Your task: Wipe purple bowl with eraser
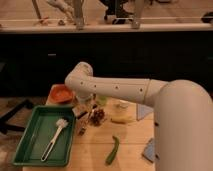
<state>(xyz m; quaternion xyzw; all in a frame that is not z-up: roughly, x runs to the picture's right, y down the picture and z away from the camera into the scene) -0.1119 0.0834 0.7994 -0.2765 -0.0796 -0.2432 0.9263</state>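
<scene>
- Reaches in from the right with the white arm (125,91), bent at an elbow above the orange bowl (61,93), then drops toward the wooden table (132,141).
- Has a green tray (30,145) along the table's left side, holding a white-bristled brush (56,134); neither belongs to this job.
- Finds a bunch of grapes near the table's middle, just right of the wrist: a dark maroon shape, partly hidden.
- Hangs the gripper (86,114) low between the tray and the grapes; it is closed, but cannot tell whether it is clamped on anything.
- Shows a pale block, probably the eraser (78,111), at the gripper's left; cannot tell whether touching or just beside.
- Risks wiping with nothing in hand if the eraser is not truly held.
- Risks shoving or tipping the light bowl toward the banana (121,119) if the press lands on the rim rather than inside.
- Risks clipping the orange bowl with the elbow on a wide sweep, given how near it sits.
</scene>
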